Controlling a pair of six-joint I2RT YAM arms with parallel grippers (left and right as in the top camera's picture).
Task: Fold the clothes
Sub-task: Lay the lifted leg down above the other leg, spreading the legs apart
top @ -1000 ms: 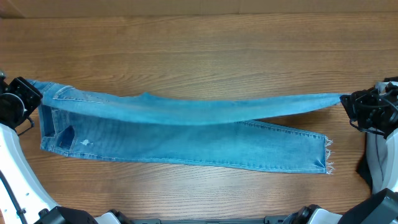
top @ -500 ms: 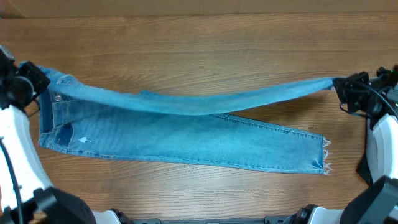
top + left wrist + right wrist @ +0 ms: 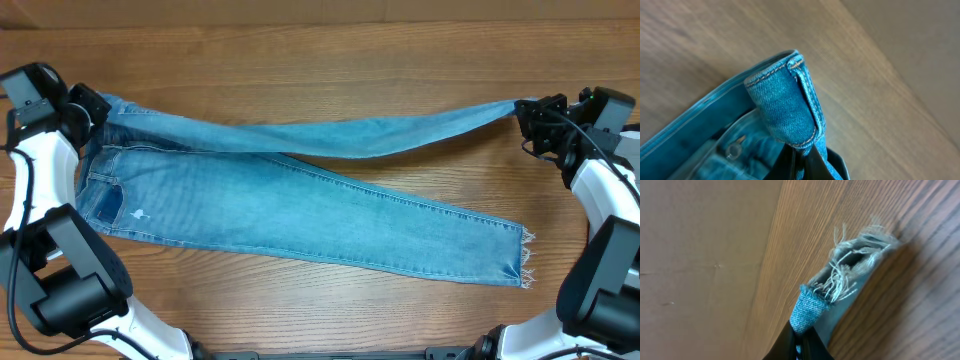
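The clothes, light blue jeans (image 3: 300, 215), lie lengthwise across the wooden table, the lower leg flat with its frayed hem (image 3: 522, 262) at the front right. The upper leg (image 3: 330, 138) is lifted and sags between both arms. My left gripper (image 3: 97, 108) is shut on the waistband corner (image 3: 785, 107) at the far left. My right gripper (image 3: 522, 110) is shut on the frayed hem (image 3: 840, 287) of the lifted leg at the far right.
The wooden table (image 3: 320, 60) runs past the jeans on all sides. A pale wall or board (image 3: 695, 255) borders the table's far edge. The white arm links (image 3: 30, 200) (image 3: 615, 200) stand over both short ends.
Both grippers have carried the lifted leg toward the far edge of the table. The waistband end has swung with it, and the flat leg now lies more slanted.
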